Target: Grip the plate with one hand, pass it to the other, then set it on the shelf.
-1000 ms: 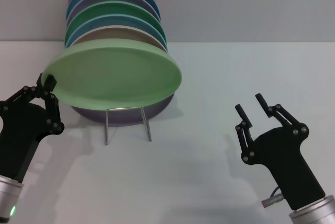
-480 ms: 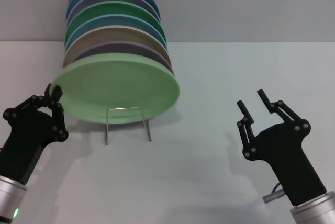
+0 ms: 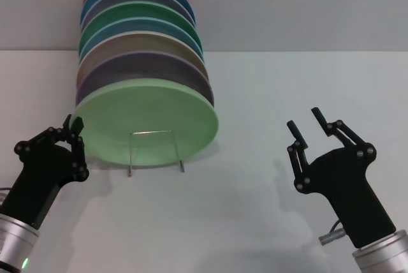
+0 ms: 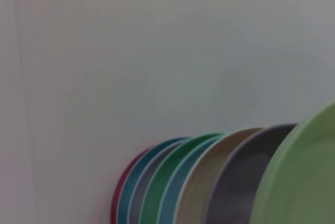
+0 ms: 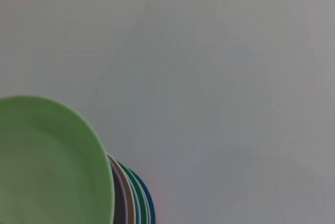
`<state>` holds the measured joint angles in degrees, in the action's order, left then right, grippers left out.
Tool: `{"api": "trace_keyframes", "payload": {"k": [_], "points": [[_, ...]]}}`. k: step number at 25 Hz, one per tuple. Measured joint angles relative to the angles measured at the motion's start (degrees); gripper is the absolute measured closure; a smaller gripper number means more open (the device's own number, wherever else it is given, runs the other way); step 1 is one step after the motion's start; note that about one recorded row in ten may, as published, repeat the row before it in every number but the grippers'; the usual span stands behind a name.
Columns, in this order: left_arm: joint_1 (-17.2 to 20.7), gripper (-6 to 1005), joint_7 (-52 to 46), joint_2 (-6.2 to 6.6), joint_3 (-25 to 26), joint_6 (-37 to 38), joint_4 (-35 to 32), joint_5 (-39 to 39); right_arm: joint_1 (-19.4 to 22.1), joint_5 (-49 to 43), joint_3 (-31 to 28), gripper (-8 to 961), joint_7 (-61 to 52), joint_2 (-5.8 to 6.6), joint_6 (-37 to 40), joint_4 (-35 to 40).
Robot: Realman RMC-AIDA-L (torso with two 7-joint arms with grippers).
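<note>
The pale light-green plate (image 3: 150, 120) stands tilted at the front of the row of plates, behind the upright loop of the silver wire shelf (image 3: 129, 158). My left gripper (image 3: 72, 130) is at the plate's left rim, shut on its edge. My right gripper (image 3: 306, 125) is open and empty, well to the right of the plate, above the white table. The plate also shows in the left wrist view (image 4: 306, 177) and the right wrist view (image 5: 47, 166).
Several other plates (image 3: 137, 37) stand in a row behind the green one: lavender, beige, blue, dark green and red. A grey wall (image 3: 306, 5) stands behind them. The white table (image 3: 255, 94) stretches to the right and front.
My left gripper has moved down and a little right with the plate. The plate has swung from a flatter tilt to nearly upright, down against the row on the shelf. The right gripper has barely moved.
</note>
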<state>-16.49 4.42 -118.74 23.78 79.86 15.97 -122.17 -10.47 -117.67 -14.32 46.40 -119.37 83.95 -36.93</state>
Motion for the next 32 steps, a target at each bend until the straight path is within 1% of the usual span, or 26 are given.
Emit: {"api": "trace_keyframes", "payload": {"k": [3, 10, 11, 13, 15, 16, 17, 20, 21, 22, 25, 27, 28, 30, 31, 32], "points": [[-0.02, 961, -0.19, 0.00, 0.13, -0.76, 0.06, -0.01, -0.15, 0.00, -0.01, 634, -0.02, -0.03, -0.02, 0.03], [0.36, 795, -0.24, 0.00, 0.10, -0.37, 0.28, -0.01, -0.52, 0.11, -0.72, 634, -0.05, -0.19, -0.22, 0.13], [1.17, 775, -0.25, 0.04, 0.10, 0.63, 0.31, 0.01, -0.94, 1.20, -0.81, 634, -0.06, -0.23, -0.43, 0.18], [1.63, 735, -0.26, 0.07, 0.02, 1.31, 0.32, 0.01, -1.33, 2.13, -0.85, 635, -0.09, -0.23, -0.46, 0.27], [3.64, 696, -0.30, 0.13, -0.43, 4.14, 0.27, 0.00, -2.41, 5.30, -0.85, 635, -0.89, -0.24, -0.45, 0.79], [5.73, 676, -0.33, 0.13, -1.03, 7.49, 0.11, 0.03, -3.50, 8.02, -0.92, 635, -3.07, -0.22, -0.23, 1.66], [5.73, 656, -0.33, 0.13, -1.03, 7.49, 0.11, 0.03, -3.50, 8.02, -0.92, 635, -3.07, -0.22, -0.23, 1.66], [8.18, 588, -0.77, 0.12, -2.23, 12.04, -0.03, 0.05, -5.11, 10.86, -1.69, 635, -8.26, -0.07, -0.01, 3.63], [8.87, 559, -2.78, 0.13, -2.12, 12.98, -0.07, 0.25, -5.96, 11.68, -2.76, 635, -12.35, -0.02, -0.10, 5.39], [8.87, 531, -2.78, 0.13, -2.12, 12.98, -0.07, 0.25, -5.96, 11.68, -2.76, 634, -12.35, -0.02, -0.10, 5.39], [8.80, 445, -7.24, 0.22, -1.18, 13.13, -0.29, 0.45, -6.88, 11.89, -4.28, 612, -18.58, -0.01, -0.56, 8.02], [8.45, 364, -8.83, 0.29, -0.53, 13.14, -0.49, 0.45, -8.17, 11.94, -5.30, 591, -25.76, 0.03, -1.29, 11.45], [8.22, 324, -9.14, 0.31, -0.14, 13.14, -0.65, 0.45, -8.17, 11.94, -5.30, 580, -25.76, 0.03, -1.29, 11.45], [7.80, 243, -9.91, 0.31, 1.06, 12.96, -0.95, 0.45, -9.23, 11.95, -5.59, 558, -30.29, 0.14, -2.39, 13.46], [7.51, 210, -10.80, 0.30, 2.44, 12.37, -1.04, 0.46, -10.33, 11.84, -6.21, 548, -35.18, 0.28, -3.38, 15.84], [7.51, 176, -10.80, 0.30, 2.44, 12.37, -1.04, 0.46, -10.33, 11.84, -6.21, 537, -35.18, 0.28, -3.38, 15.84]]}}
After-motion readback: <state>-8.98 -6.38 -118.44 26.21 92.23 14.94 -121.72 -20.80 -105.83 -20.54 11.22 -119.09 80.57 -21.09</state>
